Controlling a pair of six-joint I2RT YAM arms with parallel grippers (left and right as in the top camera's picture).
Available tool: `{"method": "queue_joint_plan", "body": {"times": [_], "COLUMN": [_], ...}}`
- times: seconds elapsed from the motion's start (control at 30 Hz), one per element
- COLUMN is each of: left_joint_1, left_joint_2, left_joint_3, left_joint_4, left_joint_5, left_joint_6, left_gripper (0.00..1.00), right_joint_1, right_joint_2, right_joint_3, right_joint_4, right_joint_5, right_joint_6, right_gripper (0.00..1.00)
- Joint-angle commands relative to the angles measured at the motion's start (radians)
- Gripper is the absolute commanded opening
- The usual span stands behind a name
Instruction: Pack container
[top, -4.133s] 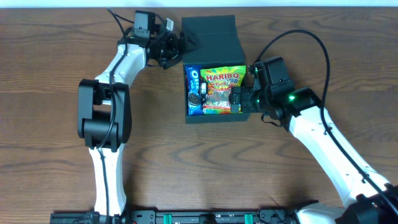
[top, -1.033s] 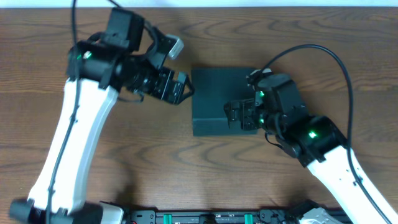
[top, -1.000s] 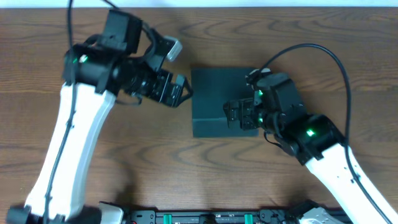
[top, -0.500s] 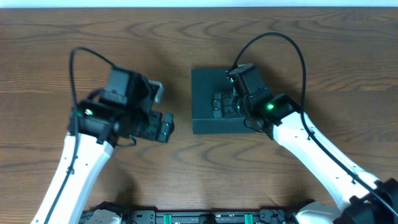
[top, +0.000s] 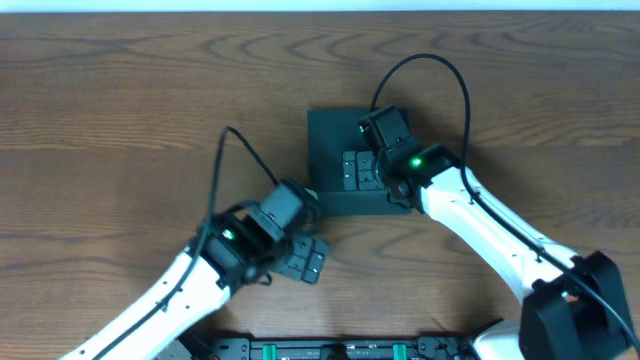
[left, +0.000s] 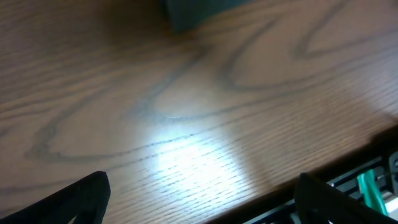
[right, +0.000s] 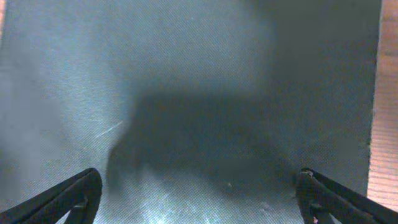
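Observation:
The dark teal-green container (top: 328, 140) sits at the table's middle with its flap lid shut flat. My right gripper (top: 352, 171) is over the lid, open and empty; the right wrist view shows the matte lid (right: 186, 81) filling the frame between the spread fingers (right: 198, 199). My left gripper (top: 305, 260) is open and empty, well above bare wood near the table's front edge, in front and left of the container. The left wrist view shows a corner of the container (left: 199, 9) at the top and its fingertips wide apart (left: 202, 199).
The wooden table (top: 120, 120) surrounds the container. The table's front edge with a black rail (top: 330, 350) runs along the bottom, also showing in the left wrist view (left: 348, 180). The right arm's cable (top: 420, 62) loops over the container's back right.
The lid, open over snack packets four seconds ago, is shut. My left arm has swung from the back left down to the front edge. My right gripper moved down a little over the container.

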Motion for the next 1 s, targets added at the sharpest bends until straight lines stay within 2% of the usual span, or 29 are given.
{"method": "queue_joint_plan", "body": {"times": [0.0, 0.1, 0.2, 0.4, 0.67, 0.83, 0.97], "left_joint_1": [-0.085, -0.15, -0.153, -0.153, -0.15, -0.145, -0.137], "left_joint_2": [-0.01, -0.004, 0.019, 0.117, 0.181, 0.185, 0.234], "left_joint_3": [-0.002, -0.02, -0.07, -0.155, -0.143, -0.143, -0.143], "left_joint_4": [0.007, 0.051, 0.109, 0.312, 0.37, 0.377, 0.42], "left_joint_5": [-0.143, -0.191, -0.19, -0.263, -0.221, -0.397, -0.408], "left_joint_6": [-0.095, -0.137, -0.174, -0.172, -0.061, 0.0, 0.043], "left_gripper": [0.96, 0.96, 0.96, 0.96, 0.96, 0.96, 0.96], "right_joint_1": [0.009, 0.009, 0.009, 0.009, 0.01, 0.01, 0.01], "right_joint_2": [0.017, 0.019, 0.02, 0.02, 0.02, 0.02, 0.02], "right_joint_3": [-0.001, -0.001, -0.002, -0.003, -0.003, -0.012, -0.015], "right_joint_4": [-0.009, -0.016, -0.016, -0.016, -0.016, -0.016, -0.016], "right_joint_5": [0.016, 0.016, 0.016, 0.018, 0.024, 0.024, 0.024], "right_joint_6": [0.023, 0.023, 0.023, 0.022, 0.022, 0.022, 0.022], "right_gripper": [0.99, 0.99, 0.99, 0.99, 0.99, 0.99, 0.99]}}
